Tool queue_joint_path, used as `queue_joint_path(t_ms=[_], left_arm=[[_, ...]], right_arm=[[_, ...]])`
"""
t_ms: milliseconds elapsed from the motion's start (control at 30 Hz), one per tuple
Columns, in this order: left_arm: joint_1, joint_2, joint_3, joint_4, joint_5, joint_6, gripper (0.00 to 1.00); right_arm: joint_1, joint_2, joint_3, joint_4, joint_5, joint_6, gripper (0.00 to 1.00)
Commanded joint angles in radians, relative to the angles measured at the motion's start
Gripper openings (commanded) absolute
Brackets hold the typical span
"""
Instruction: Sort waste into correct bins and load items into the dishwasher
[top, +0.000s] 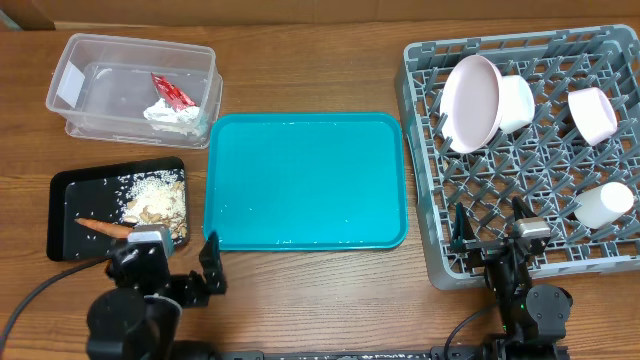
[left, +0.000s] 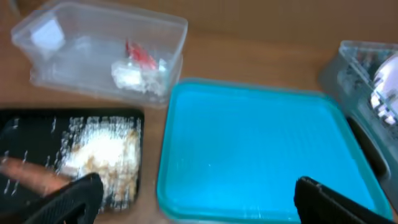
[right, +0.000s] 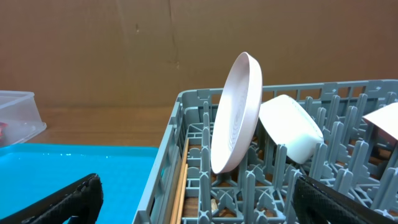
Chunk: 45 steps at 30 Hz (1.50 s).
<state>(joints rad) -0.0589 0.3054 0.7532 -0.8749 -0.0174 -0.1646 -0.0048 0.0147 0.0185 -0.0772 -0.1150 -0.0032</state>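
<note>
Both open, empty | left gripper (top: 165, 262) beside black tray (top: 70, 200) with carrot (top: 103, 228) | right gripper (top: 492, 232) at dish rack (top: 413, 150) edge, plate (top: 470, 103) ahead

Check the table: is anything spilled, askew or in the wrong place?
Nothing serious. Crumbs lie scattered across the black tray, but I see none on the wood. In the rack, the plate stands tilted, not upright.

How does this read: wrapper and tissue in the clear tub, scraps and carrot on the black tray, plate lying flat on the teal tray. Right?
Not quite: the plate stands on edge in the grey dish rack, not flat on the teal tray. The overhead view shows it. The rest holds.
</note>
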Motion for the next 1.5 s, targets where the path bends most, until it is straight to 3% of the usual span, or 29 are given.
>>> queue_joint_path(t_ms=[0,300,467,567,733,1467], left_arm=[[0.016,-0.085,-0.175,0.143,-0.011,0.057,1.0],[0.016,-0.245,-0.592,0.809,0.018,0.104,1.0],[0.032,-0.303,-0.749,1.069,0.024,0.137,1.0],[0.043,-0.302,-0.749,1.015,0.064,0.198,1.0],[0.046,-0.302,-0.748,0.794,0.114,0.174,1.0],[0.046,-0.3,-0.748,0.805,0.111,0.177,1.0]], right_arm=[[0.006,-0.012,-0.01,0.003,0.01,0.003,1.0],[0.006,-0.012,-0.01,0.003,0.01,0.003,1.0],[0.006,-0.012,-0.01,0.003,0.01,0.003,1.0],[0.006,-0.012,-0.01,0.003,0.01,0.003,1.0],[0.006,-0.012,-0.01,0.003,0.01,0.003,1.0],[0.006,-0.012,-0.01,0.003,0.01,0.003,1.0]])
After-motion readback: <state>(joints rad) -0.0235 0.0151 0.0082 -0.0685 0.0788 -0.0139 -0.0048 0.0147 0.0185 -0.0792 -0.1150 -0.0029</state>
